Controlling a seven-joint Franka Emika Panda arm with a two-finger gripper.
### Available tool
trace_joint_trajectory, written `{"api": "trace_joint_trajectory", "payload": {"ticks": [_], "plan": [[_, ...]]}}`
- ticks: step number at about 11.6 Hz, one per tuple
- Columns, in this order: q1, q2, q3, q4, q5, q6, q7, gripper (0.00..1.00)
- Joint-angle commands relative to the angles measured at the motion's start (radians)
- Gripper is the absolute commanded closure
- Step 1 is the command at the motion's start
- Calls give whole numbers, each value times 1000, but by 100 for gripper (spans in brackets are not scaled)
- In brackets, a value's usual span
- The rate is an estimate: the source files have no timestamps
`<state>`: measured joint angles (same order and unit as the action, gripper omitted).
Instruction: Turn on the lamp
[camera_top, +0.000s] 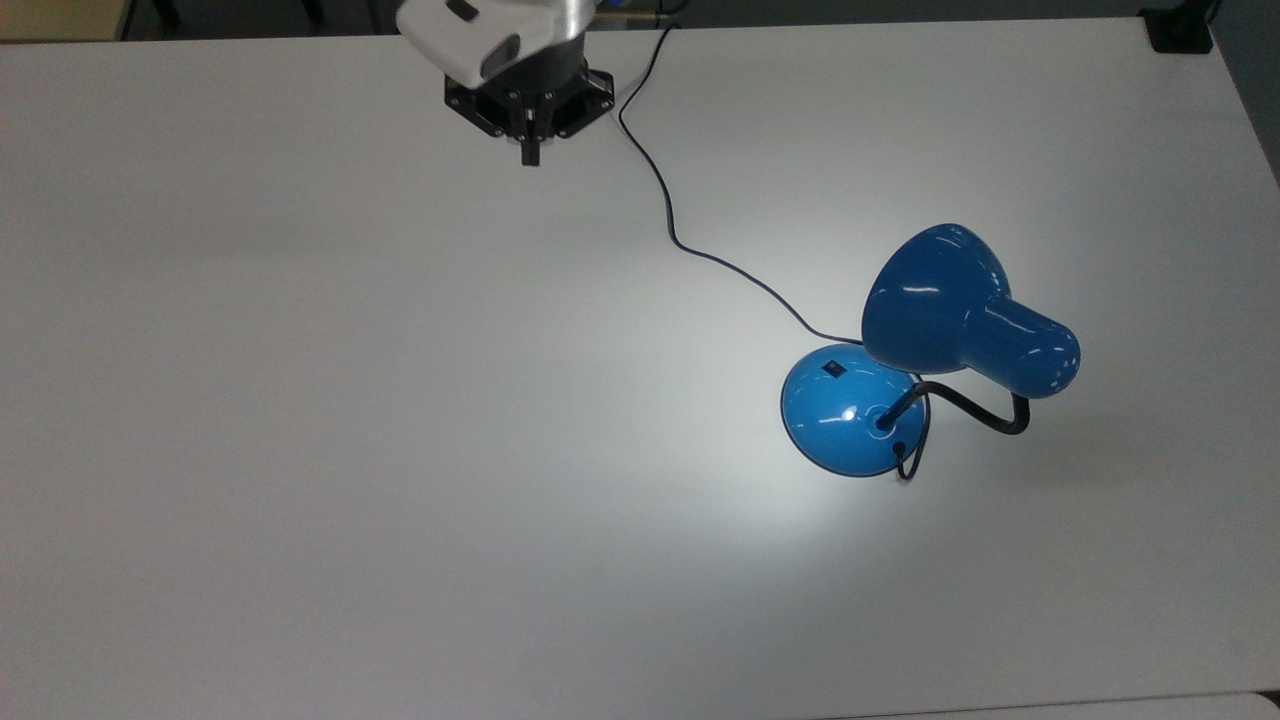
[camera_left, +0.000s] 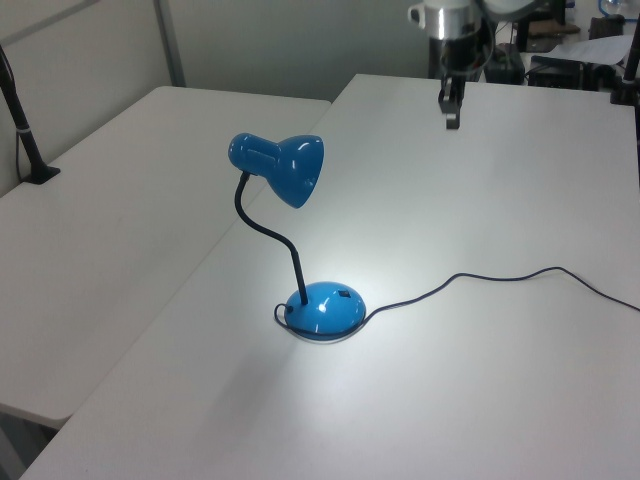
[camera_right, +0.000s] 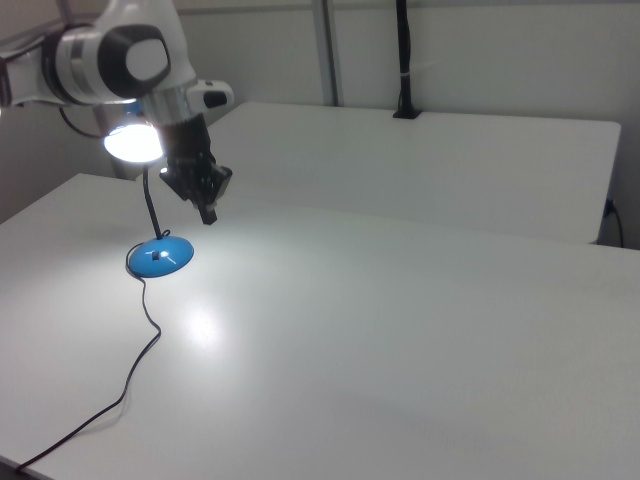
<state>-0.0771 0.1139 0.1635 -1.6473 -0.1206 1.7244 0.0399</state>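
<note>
Your glossy blue gooseneck desk lamp (camera_top: 940, 330) glows, so the black two-finger gripper (camera_top: 529, 155), fingers pressed together empty, hangs well apart.

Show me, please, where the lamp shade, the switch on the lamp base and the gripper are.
lamp shade (camera_top: 935, 295): top view, on the wide blue bell.
switch (camera_top: 831, 369): top view, on the small black square on the base.
gripper (camera_top: 530, 150): top view, at the dark fingertips.
</note>
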Motion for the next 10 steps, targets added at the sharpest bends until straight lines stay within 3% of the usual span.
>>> {"api": "trace_joint_trajectory", "payload": {"ticks": [1,2,3,10], "plan": [[-36,-94,1,-36,-1,-22,90,94],[-38,-95,1,-34,1,-20,122,60],[-38,-94,-1,-32,1,-19,144,1],[-38,-92,-4,-25,6,-19,143,0]]}}
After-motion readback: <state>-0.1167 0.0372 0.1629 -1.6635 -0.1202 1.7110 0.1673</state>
